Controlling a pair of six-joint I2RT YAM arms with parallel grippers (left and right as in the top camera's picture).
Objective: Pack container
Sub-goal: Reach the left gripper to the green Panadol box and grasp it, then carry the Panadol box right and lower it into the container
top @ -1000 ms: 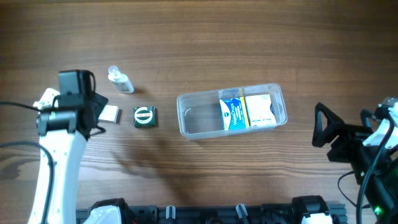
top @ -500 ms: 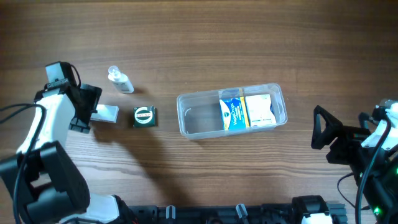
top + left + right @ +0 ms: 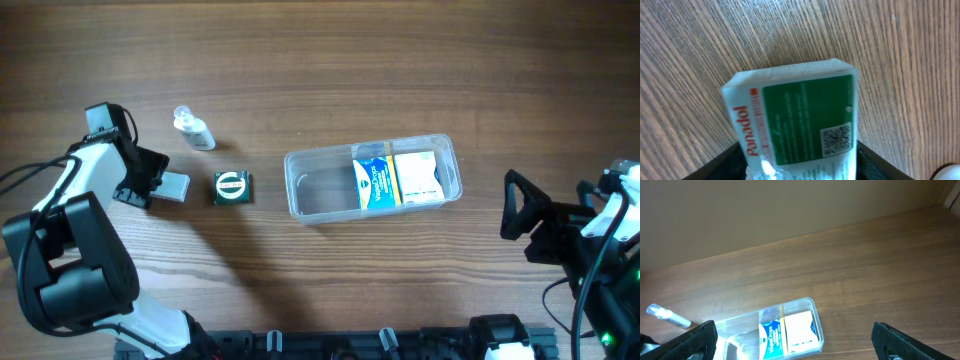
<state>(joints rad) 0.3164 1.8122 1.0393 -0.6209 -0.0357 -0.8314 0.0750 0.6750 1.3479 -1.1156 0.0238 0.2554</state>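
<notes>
The clear plastic container [image 3: 318, 192] lies right of centre with a blue box [image 3: 375, 182] and a white box [image 3: 417, 176] in its right half; its left half is bare. It also shows in the right wrist view [image 3: 740, 322]. My left gripper [image 3: 158, 185] is at the far left, its jaws partly open and closing around a white and green Panadol box [image 3: 797, 117], which rests low at the table. My right gripper [image 3: 516, 210] is open and empty, well to the right of the container.
A small dark green square box [image 3: 232, 187] lies just right of the Panadol box [image 3: 175, 187]. A small clear bottle [image 3: 194, 130] lies behind them. The right arm's body [image 3: 590, 240] fills the lower right corner.
My left gripper has swung round and lowered to the left end of the Panadol box, and its jaws now flank it. The box shifted slightly. The right arm has not moved.
</notes>
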